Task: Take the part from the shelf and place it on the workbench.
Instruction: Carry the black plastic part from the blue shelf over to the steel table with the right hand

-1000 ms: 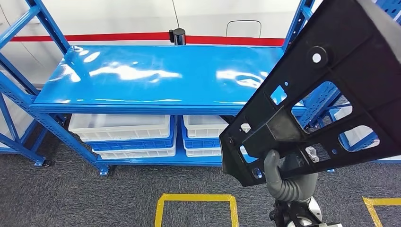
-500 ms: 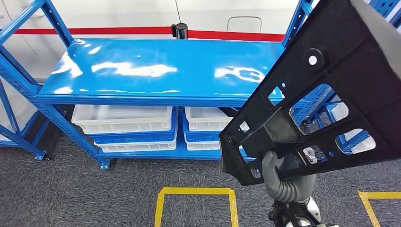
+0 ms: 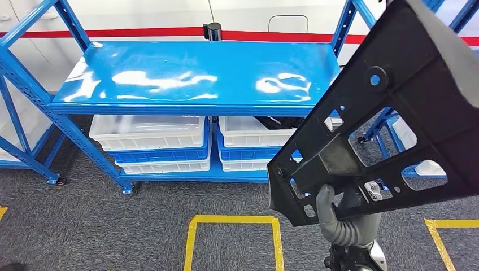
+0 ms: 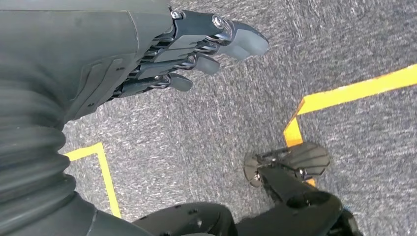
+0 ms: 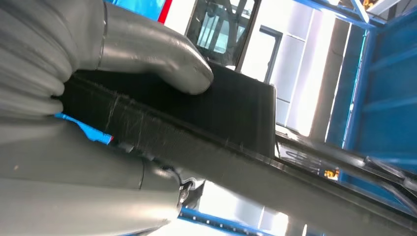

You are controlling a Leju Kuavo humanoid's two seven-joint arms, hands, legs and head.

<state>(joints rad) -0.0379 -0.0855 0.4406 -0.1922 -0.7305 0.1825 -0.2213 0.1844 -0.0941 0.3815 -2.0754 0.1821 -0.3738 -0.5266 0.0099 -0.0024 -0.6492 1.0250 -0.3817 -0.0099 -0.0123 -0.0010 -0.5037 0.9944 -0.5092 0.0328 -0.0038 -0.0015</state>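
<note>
- Whole head view has shifted over the last second: the blue rack (image 3: 192,73) sits a little higher in frame, and the yellow floor marking (image 3: 233,237) has slid with it. That's the camera moving, i.e. the robot turning or stepping, not the rack moving.
- The rack's top shelf is bare glossy blue; white bins (image 3: 148,131) sit on the level below, over blue crates (image 3: 164,155).
- The black plastic part (image 3: 390,118) is off the shelf, carried up in front of the robot on its right side and tilted, broad end toward the upper right corner. Its place in frame has barely changed against the shifting background, so it's riding with the body.
- Right hand (image 3: 339,217) grips the part at its lower narrow end. The right wrist view confirms it: thumb (image 5: 152,54) pressed on one face of the black edge, the rest of the hand beneath.
- Left hand (image 4: 196,44) hangs over grey carpet, fingers loosely extended, holding nothing.
- My read: pickup is done and this is the transit phase. No workbench visible yet, so placing is still ahead. The main risk looks like the long overhang swinging or clipping a rack upright during the turn.
</note>
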